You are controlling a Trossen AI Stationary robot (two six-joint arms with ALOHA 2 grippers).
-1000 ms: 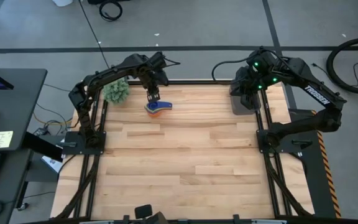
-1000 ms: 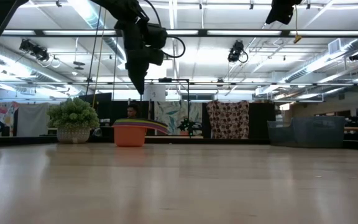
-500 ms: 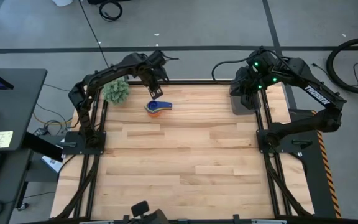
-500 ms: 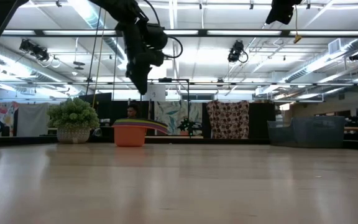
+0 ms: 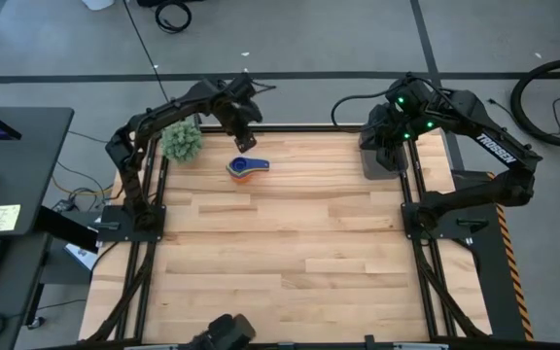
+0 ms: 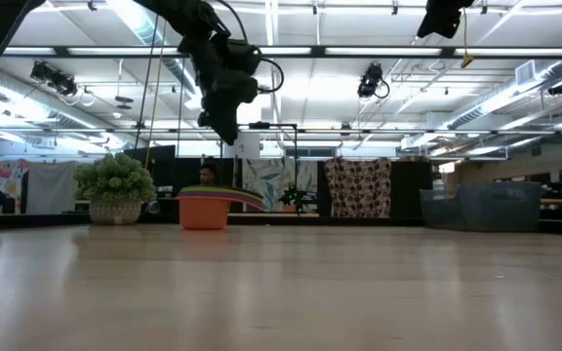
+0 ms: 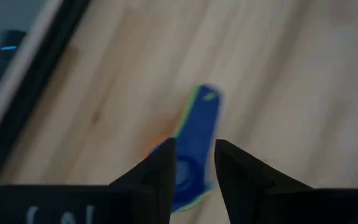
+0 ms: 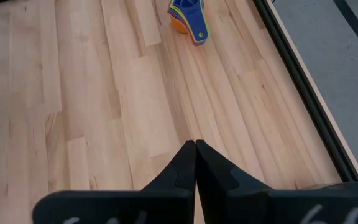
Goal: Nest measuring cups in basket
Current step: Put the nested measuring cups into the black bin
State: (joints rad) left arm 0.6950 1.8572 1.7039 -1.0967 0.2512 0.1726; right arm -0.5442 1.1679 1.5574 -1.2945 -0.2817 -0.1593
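Already nested: measuring cups (image 5: 247, 167) stacked on surface (image 5: 290, 253), upper left of frame, apparently none missing. Basket (image 5: 382, 158) upper right, unfilled. Left claw (image 5: 245, 142) above stack, part-open, empty. Right claw (image 8: 195, 147) closed.

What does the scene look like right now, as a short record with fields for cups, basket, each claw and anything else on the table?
cups: nested in one stack on the table's far left part, blue handle on top, orange cup at the bottom
basket: at the far right corner, no cups seen in it
left claw: raised above the table just beyond the stack, fingers slightly apart, holding nothing
right claw: shut, empty, up near the basket
other: plant ball at the far left edge
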